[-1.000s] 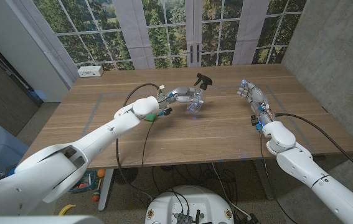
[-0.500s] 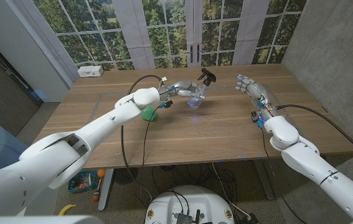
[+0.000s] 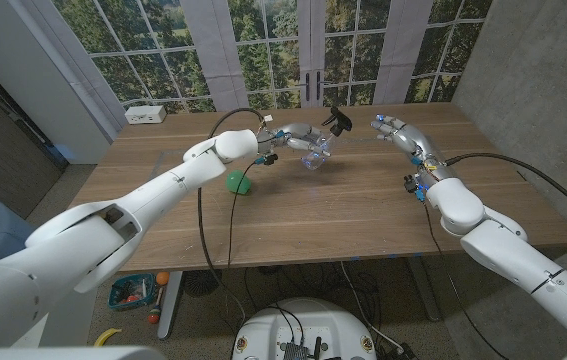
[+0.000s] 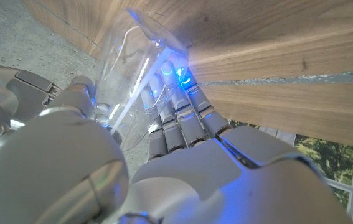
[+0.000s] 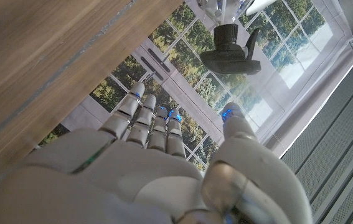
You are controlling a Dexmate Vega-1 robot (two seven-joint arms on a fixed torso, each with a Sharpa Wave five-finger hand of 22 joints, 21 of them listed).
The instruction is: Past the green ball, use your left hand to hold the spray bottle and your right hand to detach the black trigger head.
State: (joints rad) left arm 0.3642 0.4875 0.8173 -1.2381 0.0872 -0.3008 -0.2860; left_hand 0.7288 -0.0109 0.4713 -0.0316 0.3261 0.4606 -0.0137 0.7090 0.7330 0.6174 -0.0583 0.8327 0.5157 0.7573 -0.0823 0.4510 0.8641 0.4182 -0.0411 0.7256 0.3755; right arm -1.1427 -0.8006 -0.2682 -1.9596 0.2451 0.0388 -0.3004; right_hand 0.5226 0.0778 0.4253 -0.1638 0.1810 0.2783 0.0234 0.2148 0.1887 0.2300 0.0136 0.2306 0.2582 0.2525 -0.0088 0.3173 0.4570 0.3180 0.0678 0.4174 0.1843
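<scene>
1. The green ball (image 3: 238, 183) sits on the table (image 3: 343, 215) on the near side of the left hand (image 3: 296, 137).
2. Beyond it, the left hand grips the clear spray bottle (image 3: 315, 152), lifted and tilted.
3. The black trigger head (image 3: 339, 121) tops the bottle, pointing toward the right hand (image 3: 395, 129).
4. The right hand hangs near the head with its fingers spread, holding nothing.
5. Judgement: the hold is made; next the right hand must close on the head and twist it off.
6. No label or writing reads on the bottle.
</scene>
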